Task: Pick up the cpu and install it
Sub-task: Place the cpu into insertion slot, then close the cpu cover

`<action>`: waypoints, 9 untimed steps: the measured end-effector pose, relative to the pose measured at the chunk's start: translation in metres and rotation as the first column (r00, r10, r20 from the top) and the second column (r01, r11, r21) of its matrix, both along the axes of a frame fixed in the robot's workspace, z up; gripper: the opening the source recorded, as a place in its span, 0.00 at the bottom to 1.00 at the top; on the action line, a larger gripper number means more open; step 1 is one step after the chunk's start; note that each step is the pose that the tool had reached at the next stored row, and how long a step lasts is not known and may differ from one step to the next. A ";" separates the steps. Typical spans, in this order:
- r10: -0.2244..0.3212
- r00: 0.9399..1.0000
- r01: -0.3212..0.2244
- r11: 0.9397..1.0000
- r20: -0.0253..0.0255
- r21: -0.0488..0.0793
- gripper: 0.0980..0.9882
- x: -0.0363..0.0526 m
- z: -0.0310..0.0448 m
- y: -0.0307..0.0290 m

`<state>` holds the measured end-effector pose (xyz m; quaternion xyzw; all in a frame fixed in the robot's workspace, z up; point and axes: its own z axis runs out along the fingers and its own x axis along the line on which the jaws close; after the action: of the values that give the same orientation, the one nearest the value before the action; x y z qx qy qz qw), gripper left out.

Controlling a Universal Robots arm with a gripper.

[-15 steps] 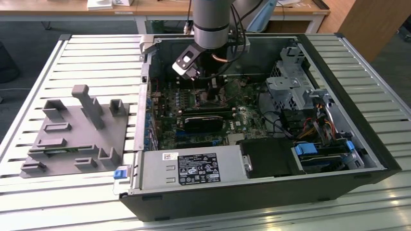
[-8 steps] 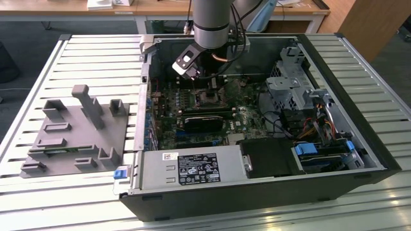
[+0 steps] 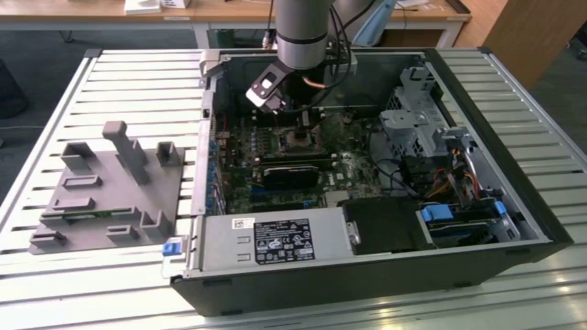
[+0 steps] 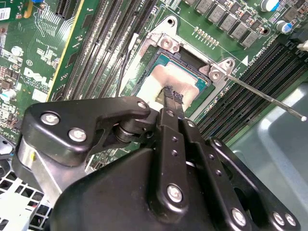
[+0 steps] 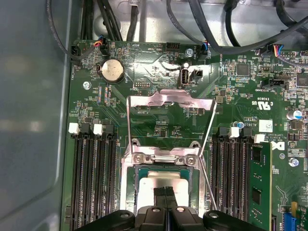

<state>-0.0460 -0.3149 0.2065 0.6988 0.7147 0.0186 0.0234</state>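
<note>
We see the arm (image 3: 301, 34) reaching down into the open case (image 3: 513, 172), toward its far side, so that the gripper (image 4: 174, 95) hangs right over the socket (image 4: 166, 44). The cpu (image 4: 156, 82) lies flat inside that socket with its silvery top up. It looks level with the frame, so we judge it is seated rather than carried. The fingers are drawn together with no gap, their tips at the cpu's top near its middle. They grasp nothing, and we cannot tell whether they press on it or sit just above it. In the first wrist view the load plate (image 5: 168, 97) stands swung open, and the lever (image 4: 264, 95) is free, which leaves the socket uncovered for the chip. The tray (image 3: 101, 199) sits outside the case at the exterior view's left.
</note>
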 end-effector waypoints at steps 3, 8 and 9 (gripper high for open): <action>0.000 1.000 0.000 1.000 0.000 0.000 0.01 0.0000 0.0004 0.0000; 0.000 1.000 0.000 1.000 0.000 0.000 0.01 0.0000 0.0018 0.0000; 0.000 1.000 0.000 1.000 0.000 0.000 0.01 0.0000 0.0025 0.0000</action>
<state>-0.0460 -0.3149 0.2090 0.6988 0.7147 0.0186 0.0234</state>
